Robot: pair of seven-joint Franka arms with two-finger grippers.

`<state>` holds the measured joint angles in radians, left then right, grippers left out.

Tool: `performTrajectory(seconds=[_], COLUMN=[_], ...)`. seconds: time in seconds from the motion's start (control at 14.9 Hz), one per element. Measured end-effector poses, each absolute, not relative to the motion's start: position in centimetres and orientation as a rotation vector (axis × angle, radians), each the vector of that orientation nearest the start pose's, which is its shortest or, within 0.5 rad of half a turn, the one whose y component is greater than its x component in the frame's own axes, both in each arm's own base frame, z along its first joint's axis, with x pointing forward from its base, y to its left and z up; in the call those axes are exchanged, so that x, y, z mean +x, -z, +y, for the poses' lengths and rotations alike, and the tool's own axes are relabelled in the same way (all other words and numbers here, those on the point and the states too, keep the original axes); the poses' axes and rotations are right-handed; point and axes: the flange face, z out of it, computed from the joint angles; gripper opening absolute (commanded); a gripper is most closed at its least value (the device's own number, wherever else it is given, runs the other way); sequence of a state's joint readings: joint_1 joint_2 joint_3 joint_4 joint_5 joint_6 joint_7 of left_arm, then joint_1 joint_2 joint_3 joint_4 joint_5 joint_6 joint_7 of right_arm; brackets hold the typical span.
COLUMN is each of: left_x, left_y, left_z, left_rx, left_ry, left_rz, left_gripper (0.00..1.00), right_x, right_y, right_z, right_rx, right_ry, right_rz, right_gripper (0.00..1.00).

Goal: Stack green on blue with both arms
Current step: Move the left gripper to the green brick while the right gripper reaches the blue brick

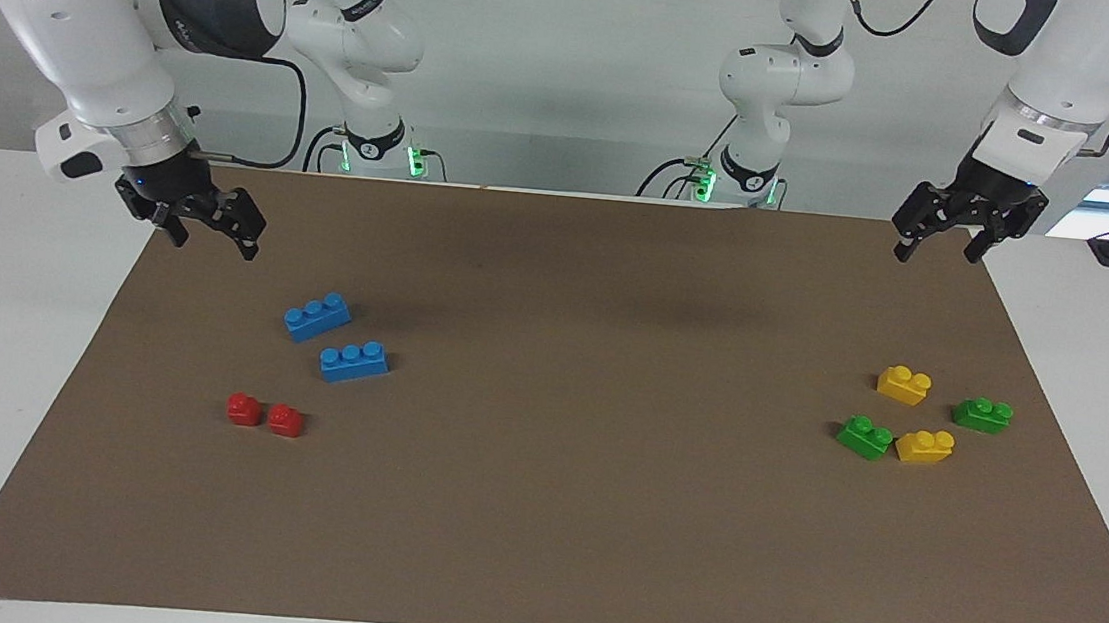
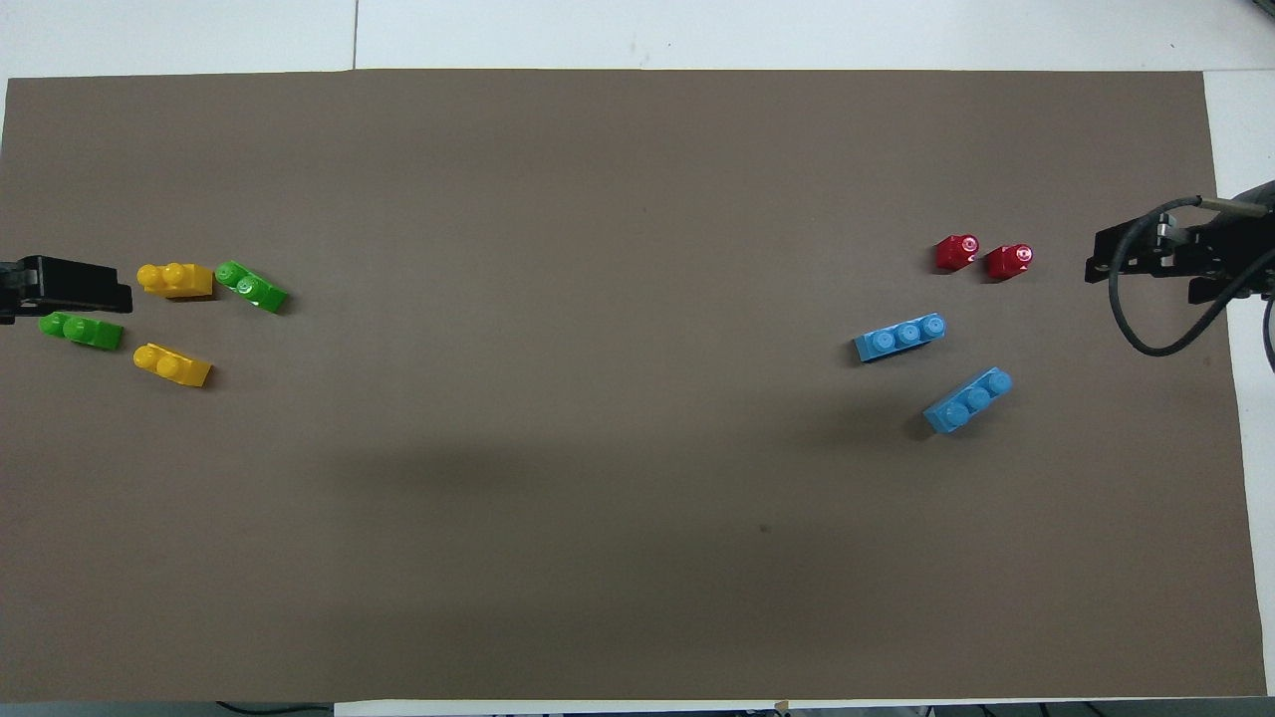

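Note:
Two green two-stud bricks lie at the left arm's end of the mat. The brighter one [image 1: 865,437] [image 2: 251,287] is farther from the robots. The darker one [image 1: 982,414] [image 2: 80,329] is closer to the mat's end. Two alike blue three-stud bricks lie at the right arm's end, one [image 1: 317,316] [image 2: 968,400] nearer to the robots than the other [image 1: 354,361] [image 2: 900,339]. My left gripper [image 1: 937,253] [image 2: 100,289] is open, empty and raised over the mat's end. My right gripper [image 1: 212,236] [image 2: 1106,264] is open, empty and raised over the mat's edge near the blue bricks.
Two yellow bricks [image 1: 905,383] [image 1: 924,446] lie among the green ones. Two small red bricks [image 1: 244,409] [image 1: 285,419] lie farther from the robots than the blue ones. The brown mat [image 1: 557,402] covers the white table.

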<state>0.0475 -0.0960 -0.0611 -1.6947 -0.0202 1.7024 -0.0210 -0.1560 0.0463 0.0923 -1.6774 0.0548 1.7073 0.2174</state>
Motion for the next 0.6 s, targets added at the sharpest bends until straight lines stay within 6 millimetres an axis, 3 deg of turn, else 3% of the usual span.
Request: performTrajectory(seconds=[0.47,0.6], left_x=[53.6,53.6], left_y=[-62.9,-62.4], left_z=[-1.1,-1.0], left_rx=[-3.154,-3.155], left_ry=[0.161,0.148], left_rz=[-0.021,-0.096], left_gripper=[1.0,1.0], right_x=[58.3,58.8], right_y=[-50.8,-49.2], right_z=[-3.4,-3.9], right_rx=[-2.679,-2.547], right_ry=[-0.3,-0.383], right_rz=[1.014,1.181], right_gripper=[0.99,0.99])
